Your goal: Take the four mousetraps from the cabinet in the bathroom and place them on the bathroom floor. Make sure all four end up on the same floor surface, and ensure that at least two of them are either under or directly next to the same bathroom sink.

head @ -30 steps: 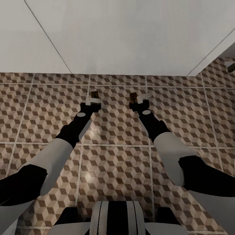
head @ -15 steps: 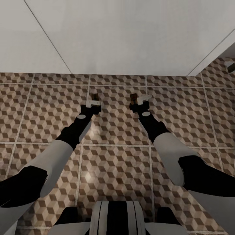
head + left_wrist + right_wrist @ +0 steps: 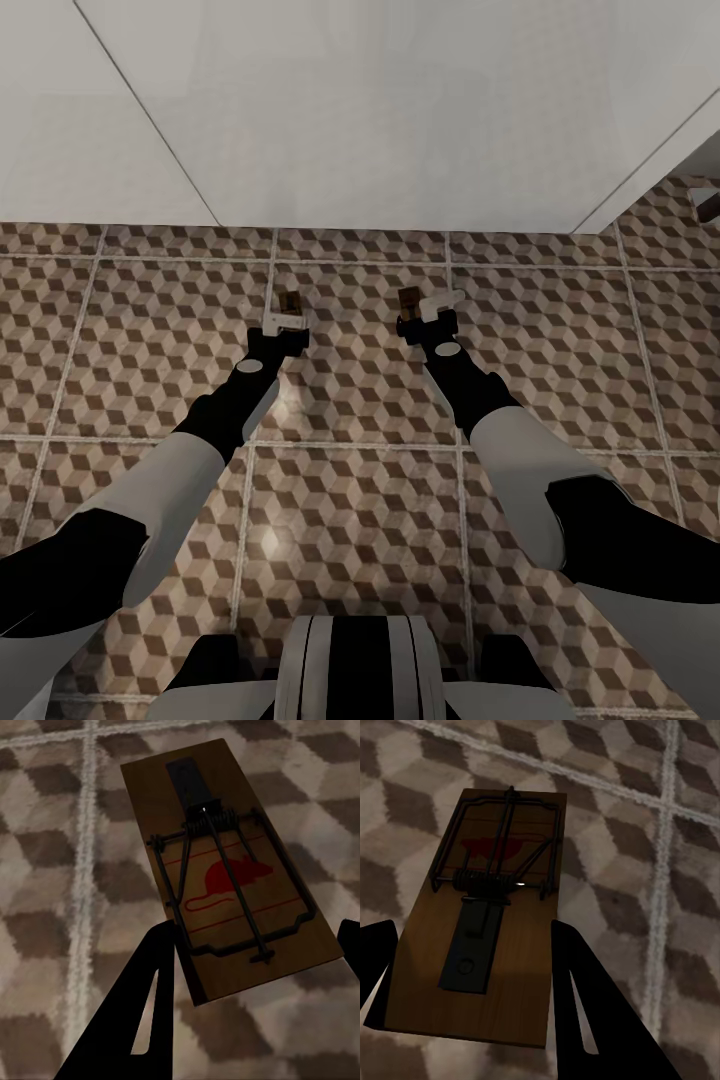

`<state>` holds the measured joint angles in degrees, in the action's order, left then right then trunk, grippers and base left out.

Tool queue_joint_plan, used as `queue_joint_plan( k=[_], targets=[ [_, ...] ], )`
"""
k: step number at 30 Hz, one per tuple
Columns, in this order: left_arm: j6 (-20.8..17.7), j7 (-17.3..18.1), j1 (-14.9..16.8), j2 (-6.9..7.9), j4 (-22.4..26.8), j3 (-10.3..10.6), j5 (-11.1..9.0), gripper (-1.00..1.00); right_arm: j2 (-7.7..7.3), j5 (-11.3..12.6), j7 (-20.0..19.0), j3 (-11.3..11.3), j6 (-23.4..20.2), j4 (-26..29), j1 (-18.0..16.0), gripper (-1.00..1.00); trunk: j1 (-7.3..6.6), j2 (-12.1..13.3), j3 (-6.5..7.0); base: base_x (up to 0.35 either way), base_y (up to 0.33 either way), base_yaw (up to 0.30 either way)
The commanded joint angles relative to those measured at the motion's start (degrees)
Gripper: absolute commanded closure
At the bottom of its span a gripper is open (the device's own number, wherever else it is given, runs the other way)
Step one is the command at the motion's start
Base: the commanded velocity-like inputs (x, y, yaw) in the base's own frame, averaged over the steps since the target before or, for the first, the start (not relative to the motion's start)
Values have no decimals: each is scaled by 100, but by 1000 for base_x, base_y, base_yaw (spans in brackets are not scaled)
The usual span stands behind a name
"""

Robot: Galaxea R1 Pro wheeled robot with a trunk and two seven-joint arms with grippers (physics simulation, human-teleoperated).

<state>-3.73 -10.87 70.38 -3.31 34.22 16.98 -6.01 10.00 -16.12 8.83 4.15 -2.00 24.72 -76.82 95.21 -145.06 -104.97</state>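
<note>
Mid-frame over the bathroom floor [image 3: 350, 480], left gripper [image 3: 283, 318] and right gripper [image 3: 428, 310] each clamp a mousetrap [image 3: 225, 870] [image 3: 487, 937] between their jaws.

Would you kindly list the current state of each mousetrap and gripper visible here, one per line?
Left mousetrap: between the fingers of the left gripper, tilted, over the bathroom floor; contact with the tiles cannot be told.
Right mousetrap: between the fingers of the right gripper, wire side up, over the same floor.
Left gripper: shut on the left mousetrap.
Right gripper: shut on the right mousetrap.
</note>
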Motion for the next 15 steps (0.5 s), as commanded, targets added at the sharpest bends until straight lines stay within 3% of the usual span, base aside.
queue_joint_plan(
  k=[1, 10, 15],
  targets=[
    [-27, -56, 2, 6, 5, 42, -49, 100, 0, -34, 23, 16, -15, -1, -2, 100, -1, -1, -3, 0, 0, 0],
    [-23, -56, 2, 6, -34, 42, -51, 100, 0, -10, -33, 8, 234, -88, 0, 100, -1, -1, -3, 0, 0, 0],
    [-22, -56, 2, 6, -43, 42, -57, 100, 0, 139, -46, 10, 266, -221, -1, 100, -1, -1, -3, 0, 0, 0]
  ],
)
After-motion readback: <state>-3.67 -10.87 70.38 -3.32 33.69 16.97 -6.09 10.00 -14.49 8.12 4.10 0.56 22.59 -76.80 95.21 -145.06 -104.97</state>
